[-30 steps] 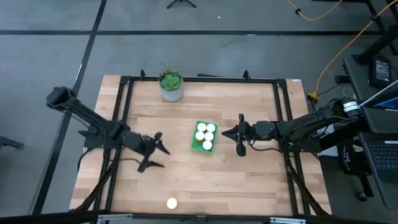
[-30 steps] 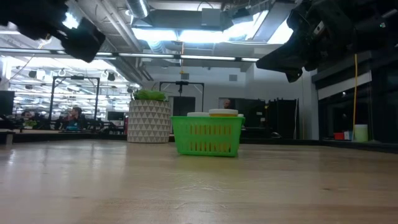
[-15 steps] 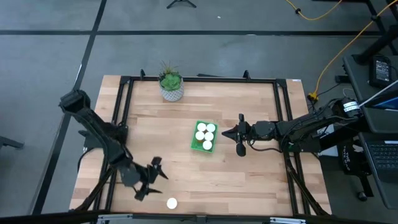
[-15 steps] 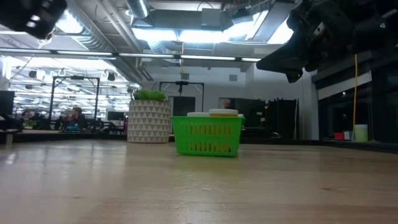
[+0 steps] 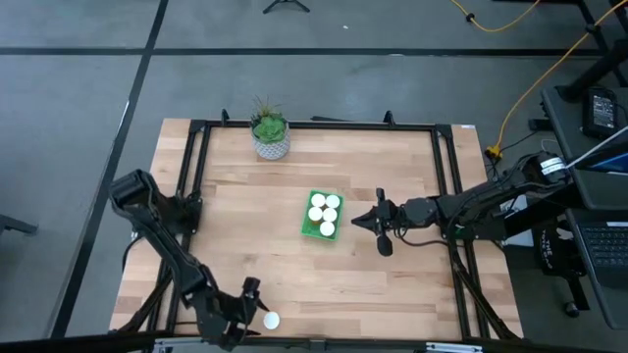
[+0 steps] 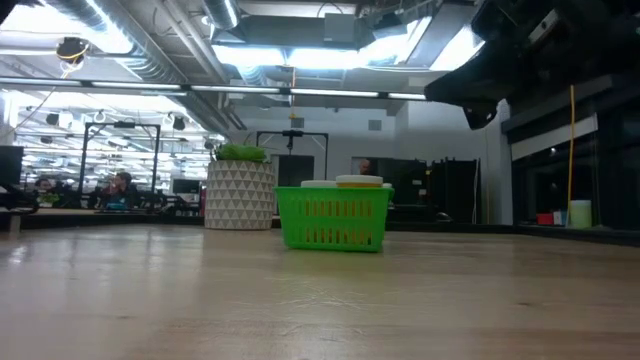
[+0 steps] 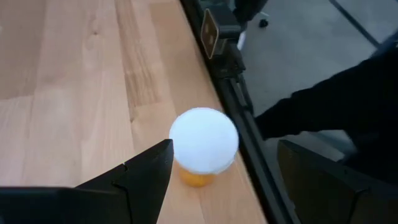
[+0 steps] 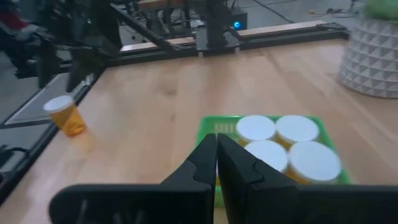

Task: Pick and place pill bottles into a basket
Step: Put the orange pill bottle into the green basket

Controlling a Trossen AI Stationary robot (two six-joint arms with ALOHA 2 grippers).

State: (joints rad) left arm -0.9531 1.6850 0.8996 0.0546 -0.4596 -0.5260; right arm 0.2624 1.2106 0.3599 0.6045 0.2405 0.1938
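Observation:
One orange pill bottle (image 5: 271, 320) with a white cap (image 7: 204, 139) stands upright on its base at the table's near edge. It also shows in the right wrist view (image 8: 66, 116). My left gripper (image 5: 249, 312) is open beside it, and its fingertips are still short of and above the bottle without touching. The green basket (image 5: 310, 227) sits mid-table with several white-capped bottles (image 8: 273, 138) standing in it. My right gripper (image 5: 379, 224) is shut and empty, hovering just right of the basket.
A white patterned pot with a green plant (image 5: 270, 137) stands at the far edge. The black frame rail (image 7: 244, 118) runs along the table's near edge close to the lone bottle. Bare wood lies between the basket and the near edge.
My left gripper has swept from the table's left middle toward the near edge and come down close to the lone bottle, staying open. My right gripper has shifted slightly toward the near edge. The bottles and the basket have not moved.

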